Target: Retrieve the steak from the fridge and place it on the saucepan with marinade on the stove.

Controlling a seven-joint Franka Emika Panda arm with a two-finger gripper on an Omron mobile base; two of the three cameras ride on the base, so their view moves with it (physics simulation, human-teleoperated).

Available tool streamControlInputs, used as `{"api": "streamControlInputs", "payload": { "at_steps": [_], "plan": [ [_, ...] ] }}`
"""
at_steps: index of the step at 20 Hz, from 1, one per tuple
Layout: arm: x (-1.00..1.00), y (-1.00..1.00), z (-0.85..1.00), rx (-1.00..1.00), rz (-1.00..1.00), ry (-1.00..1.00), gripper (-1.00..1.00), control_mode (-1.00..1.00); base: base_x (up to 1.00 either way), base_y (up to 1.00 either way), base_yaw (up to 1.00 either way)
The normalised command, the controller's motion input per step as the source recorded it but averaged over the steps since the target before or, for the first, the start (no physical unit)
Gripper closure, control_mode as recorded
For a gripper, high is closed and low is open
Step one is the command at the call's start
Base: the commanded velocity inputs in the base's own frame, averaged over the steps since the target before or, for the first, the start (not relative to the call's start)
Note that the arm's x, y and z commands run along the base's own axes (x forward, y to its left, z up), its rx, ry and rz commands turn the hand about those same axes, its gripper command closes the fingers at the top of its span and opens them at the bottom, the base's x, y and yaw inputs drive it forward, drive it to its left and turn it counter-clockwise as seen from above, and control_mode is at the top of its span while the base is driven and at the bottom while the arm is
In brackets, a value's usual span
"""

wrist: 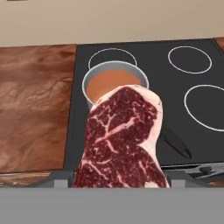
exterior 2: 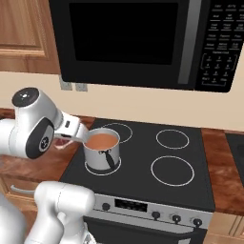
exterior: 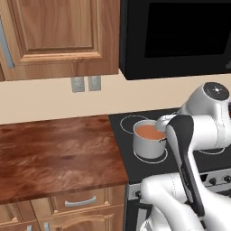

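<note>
Saucepan (exterior: 149, 143) of shiny steel stands on the front left ring of the stove (exterior: 125, 155) in the left base view, and the orange-brown marinade (exterior: 150, 132) fills it almost to the rim. The white arm bends across the right part of this view and hides the hand, so the claw cannot be judged from this side. A wooden counter (exterior: 58, 153) lies to the left of the cooktop, and a black microwave (exterior: 176, 38) hangs above.

From the right base view the wrist reaches toward the pan from the left, and a bit of red steak (exterior 2: 60, 141) shows under it, just beside the pot. The black handle (exterior 2: 110, 159) of the pan points to the front.

Through the hand view the steak (wrist: 121, 140), dark red with pale marbling, stands up from the bottom edge where the gripper (wrist: 118, 179) holds it; the jaws are closed on its lower part, and the fingertips themselves show on either side of the meat. It is above the cooktop, short of the marinade.
</note>
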Motion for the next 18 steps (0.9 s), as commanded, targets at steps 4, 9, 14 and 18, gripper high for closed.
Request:
{"api": "streamControlInputs", "payload": {
  "at_steps": [4, 9, 14, 18],
  "plan": [
    [0.17, -0.03, -0.57, 0.00, 0.00, -0.07, 1.00, -1.00, 0.00, 0.00, 0.00],
    [0.14, 0.01, -0.01, 0.00, 0.00, -0.11, 1.00, -1.00, 0.00, 0.00, 0.00],
    [0.35, 0.00, 0.00, 0.00, 0.00, -0.01, 1.00, -1.00, 0.00, 0.00, 0.00],
    [0.23, 0.00, -0.05, 0.00, 0.00, 0.00, 1.00, -1.00, 0.00, 0.00, 0.00]
  ]
}}
